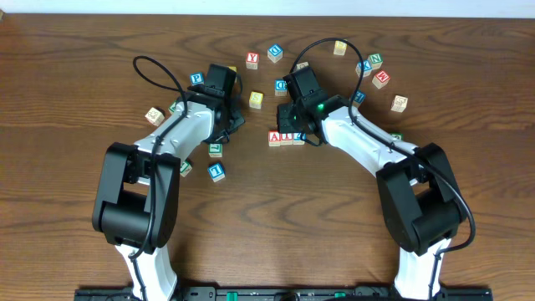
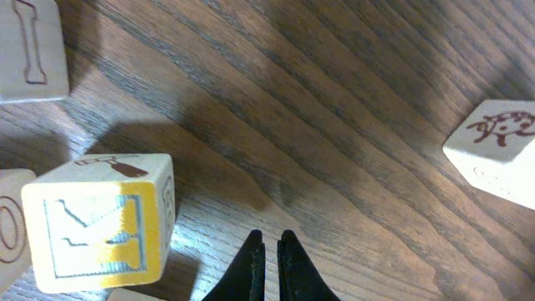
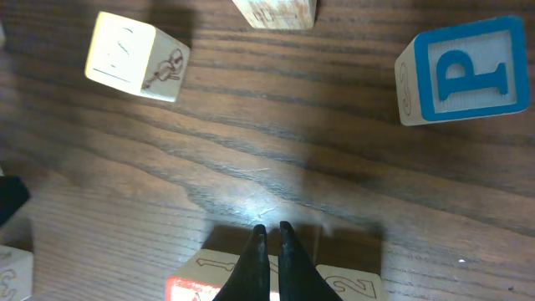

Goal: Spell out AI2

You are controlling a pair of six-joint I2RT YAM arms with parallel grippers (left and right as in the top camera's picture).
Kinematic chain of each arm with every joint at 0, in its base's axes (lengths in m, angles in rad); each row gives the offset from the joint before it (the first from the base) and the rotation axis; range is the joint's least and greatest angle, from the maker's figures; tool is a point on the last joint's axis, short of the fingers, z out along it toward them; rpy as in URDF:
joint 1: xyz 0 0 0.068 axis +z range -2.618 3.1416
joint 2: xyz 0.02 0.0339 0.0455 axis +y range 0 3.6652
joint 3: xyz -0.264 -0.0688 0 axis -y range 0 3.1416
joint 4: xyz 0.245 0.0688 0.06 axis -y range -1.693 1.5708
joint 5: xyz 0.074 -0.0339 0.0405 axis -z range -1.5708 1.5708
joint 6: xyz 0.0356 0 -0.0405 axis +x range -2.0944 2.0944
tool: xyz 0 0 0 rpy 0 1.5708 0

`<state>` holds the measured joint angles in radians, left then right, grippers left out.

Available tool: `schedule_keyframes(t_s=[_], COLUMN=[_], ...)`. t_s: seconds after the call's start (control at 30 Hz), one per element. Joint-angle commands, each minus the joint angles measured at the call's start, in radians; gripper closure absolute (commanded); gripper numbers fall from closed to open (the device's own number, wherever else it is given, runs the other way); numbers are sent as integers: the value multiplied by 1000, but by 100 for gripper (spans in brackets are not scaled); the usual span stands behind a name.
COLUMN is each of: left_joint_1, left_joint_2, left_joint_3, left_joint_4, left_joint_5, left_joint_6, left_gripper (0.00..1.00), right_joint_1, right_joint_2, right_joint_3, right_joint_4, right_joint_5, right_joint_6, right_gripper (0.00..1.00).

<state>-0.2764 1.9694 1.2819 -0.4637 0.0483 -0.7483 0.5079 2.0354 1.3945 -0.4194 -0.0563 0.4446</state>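
Spelling looks nearly finished: A cube (image 1: 274,138), I cube (image 1: 287,138) and 2 cube (image 3: 359,286) touch in a row, and right claw (image 3: 272,232) and left claw (image 2: 272,242) sit closed, empty.

Dark brown wood-grain table (image 1: 468,50), at its centre a touching row of small white-faced wooden cubes, red letter A cube (image 1: 275,138), red letter I cube (image 1: 287,137), blue digit 2 cube (image 1: 298,137), other alphabet cubes scattered around, blue-framed P cube (image 1: 196,79) to the left, red Y cube (image 1: 252,59) farther back, blue-framed cube marked 1 (image 1: 217,170) nearer the front edge.
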Motion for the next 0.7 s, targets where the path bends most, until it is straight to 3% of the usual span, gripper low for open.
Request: schedule_keyframes(t_s=[0.0, 0.67], left_joint_1=[3, 3], left_joint_2=[6, 6], left_joint_3=[-14, -14], left_joint_4=[-3, -3], left_joint_5=[-17, -16], left_joint_6=[-13, -13], left_gripper=[93, 93], right_joint_1=[5, 19], right_joint_2=[19, 29], right_joint_3=[-2, -2], right_joint_4=[5, -10], right_joint_5=[5, -3], right_joint_6=[15, 14], right_gripper=[99, 99])
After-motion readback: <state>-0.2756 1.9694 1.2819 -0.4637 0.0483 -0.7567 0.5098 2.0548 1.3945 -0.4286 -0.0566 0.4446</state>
